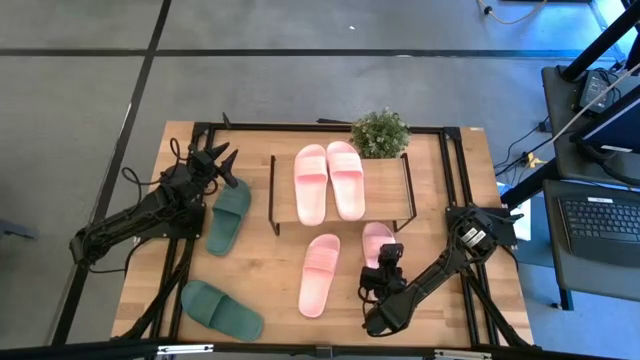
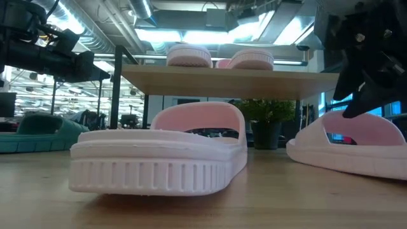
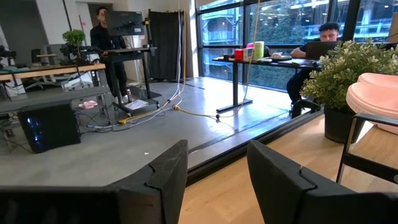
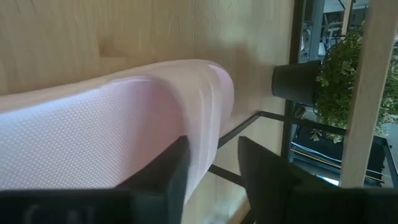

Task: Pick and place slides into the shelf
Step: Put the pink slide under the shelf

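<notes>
The shelf point(image 1: 385, 195) stands at mid-table with one light pink pair point(image 1: 327, 180) lying on its top board point(image 2: 235, 81). A third pink slide point(image 1: 320, 273) lies sole down on the table in front of it. A fourth point(image 1: 376, 238) lies to its right, partly under my right gripper point(image 1: 388, 258), which is open with its fingers astride that slide's front end. One dark green slide point(image 1: 230, 215) lies left of the shelf, the other point(image 1: 222, 308) near the table's near left corner. My left gripper point(image 1: 222, 158) is open in the air beyond the first green slide. My right gripper point(image 4: 214, 168) comes slanting down from the near side at the fourth pink slide. One finger point(image 4: 168, 177) stands over the slide's strap, the other point(image 4: 267, 174) beside it above the bare table. I cannot tell whether either finger touches the slide.
A small potted plant point(image 1: 380, 132) stands at the far edge behind the shelf. The shelf's thin black legs point(image 4: 249, 180) lie just ahead of my right gripper. Black frame rails point(image 1: 455, 180) run along the table's sides. People work at desks in the room beyond point(image 3: 115, 43).
</notes>
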You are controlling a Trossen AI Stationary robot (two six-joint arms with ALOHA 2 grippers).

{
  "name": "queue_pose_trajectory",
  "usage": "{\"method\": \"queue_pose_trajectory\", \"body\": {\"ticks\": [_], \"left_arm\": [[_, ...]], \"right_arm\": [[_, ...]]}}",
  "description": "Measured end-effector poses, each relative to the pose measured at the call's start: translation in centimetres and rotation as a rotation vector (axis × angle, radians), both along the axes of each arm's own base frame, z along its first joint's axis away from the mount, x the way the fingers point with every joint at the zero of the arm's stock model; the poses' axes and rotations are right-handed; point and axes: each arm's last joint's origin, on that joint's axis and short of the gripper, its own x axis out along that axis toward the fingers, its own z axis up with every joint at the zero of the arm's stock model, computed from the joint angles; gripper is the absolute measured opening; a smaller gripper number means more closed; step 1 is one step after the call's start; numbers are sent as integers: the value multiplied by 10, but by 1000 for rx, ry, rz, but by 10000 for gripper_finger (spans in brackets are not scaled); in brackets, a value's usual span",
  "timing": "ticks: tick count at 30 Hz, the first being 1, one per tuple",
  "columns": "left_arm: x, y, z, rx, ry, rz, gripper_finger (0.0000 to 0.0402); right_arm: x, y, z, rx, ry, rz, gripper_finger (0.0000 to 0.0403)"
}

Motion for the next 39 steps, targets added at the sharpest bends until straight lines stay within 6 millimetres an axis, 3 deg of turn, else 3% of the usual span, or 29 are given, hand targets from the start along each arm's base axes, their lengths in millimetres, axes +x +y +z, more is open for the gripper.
{"method": "queue_pose_trajectory", "body": {"ticks": [5,10,17,20,25,31,39], "left_arm": [[0,0,0,0,0,0,159],[0,0,0,0,0,0,159],[0,0,0,0,0,0,159],[0,0,0,0,0,0,159],[0,0,0,0,0,0,159],[0,0,0,0,-1,0,159],[0,0,0,-1,-1,0,159]], "right_arm": [[0,0,0,-2,1,1,183],[2,2,3,8,-9,1,194],[17,15,29,91,-54,46,194],[23,24,47,228,-61,-5,194],[26,43,76,509,-196,-289,195],[12,77,88,660,-258,-252,195],[-15,102,75,653,-381,-270,195]]}}
